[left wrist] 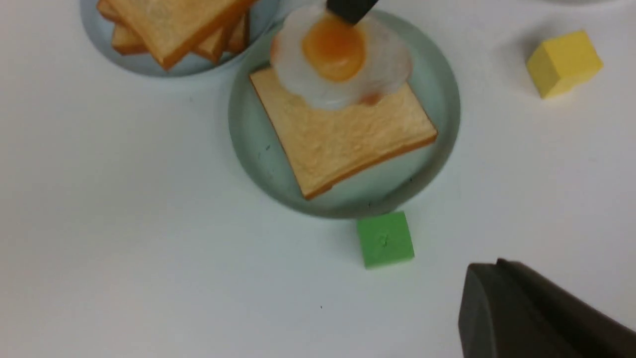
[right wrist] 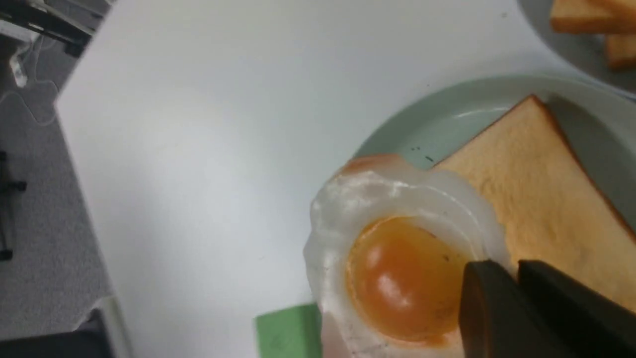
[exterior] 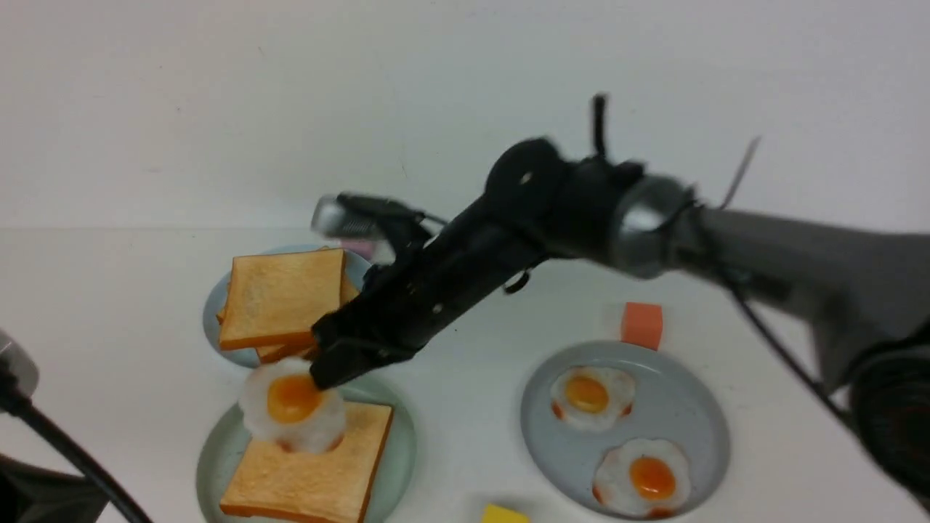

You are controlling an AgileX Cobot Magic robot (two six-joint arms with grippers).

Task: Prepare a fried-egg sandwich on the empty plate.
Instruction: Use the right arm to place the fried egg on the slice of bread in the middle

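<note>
While the counter [exterior: 465,436] runs back to its far edge at the wall, the right arm [exterior: 763,247] reaches across it from the right. The grey plate [exterior: 556,436] sits on the right half, with two spare eggs [exterior: 587,394]: one towards its far rim, the other close to its near rim.

The green plate [exterior: 403,436] is on the left half, and the smaller blue plate [exterior: 214,319] is just beyond it, closer to the counter's far edge. On the blue plate lies a pile [exterior: 283,298] of toast, stacked askew; on the green plate lies one slice [exterior: 305,479], flat.

The right claw [exterior: 318,357] is pinching the egg [exterior: 280,428] by its edge, and most of the egg juts out beyond the tips, yolk up, above the slice and part of the green plate (how high up, I cannot tell). The left claw [left wrist: 489,263] is pressed together with nothing in it, apart from the egg and the plates.

Smallest are the blocks: orange [exterior: 641,325] at the grey plate's far rim, green [left wrist: 386,239] by the green plate's near rim, yellow [left wrist: 565,63] on the counter between those two plates.
</note>
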